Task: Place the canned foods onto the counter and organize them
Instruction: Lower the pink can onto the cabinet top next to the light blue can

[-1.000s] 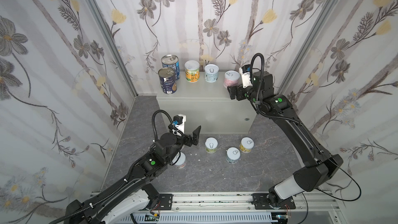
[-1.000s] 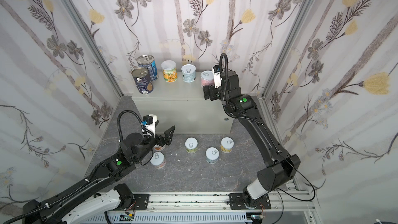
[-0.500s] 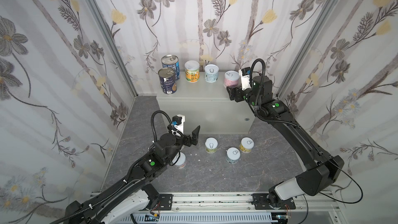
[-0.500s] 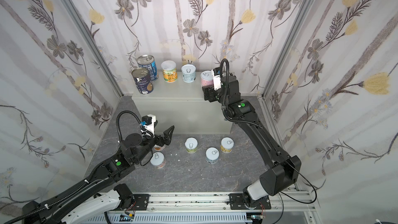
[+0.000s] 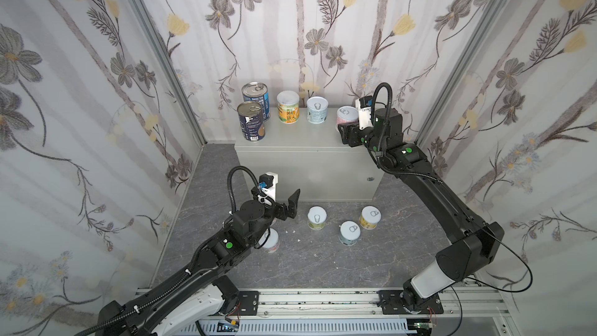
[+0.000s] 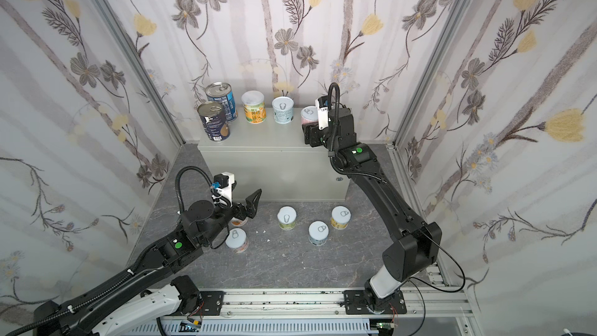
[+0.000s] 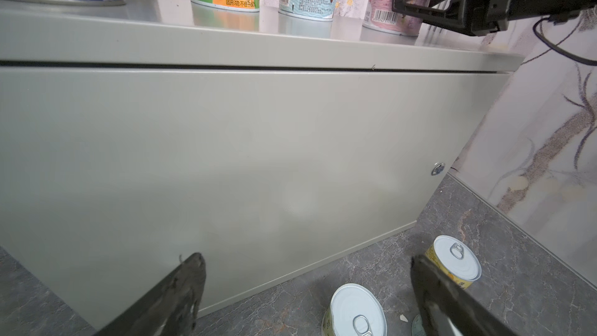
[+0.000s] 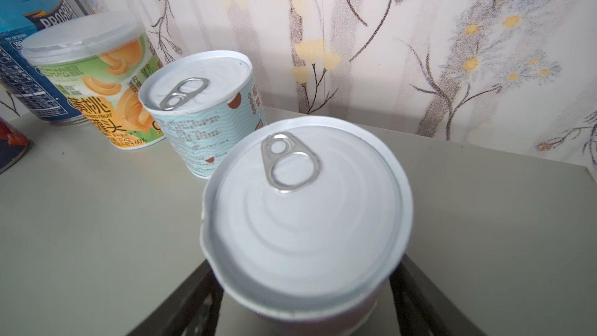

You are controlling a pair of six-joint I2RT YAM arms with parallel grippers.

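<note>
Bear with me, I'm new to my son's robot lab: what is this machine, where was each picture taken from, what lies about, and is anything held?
These are two black robot arms mounted on a rail. Two pictures look down from overhead; two come from cameras on the arms' wrists. On the grey cabinet stand five cans: two tall dark-blue cans, an orange-labelled can, a pale-blue can and a pink can. More short cans sit on the dark floor. The left tool hangs open and empty in front of the cabinet. The right tool straddles the pink can; whether it grips it, I cannot tell.
</note>
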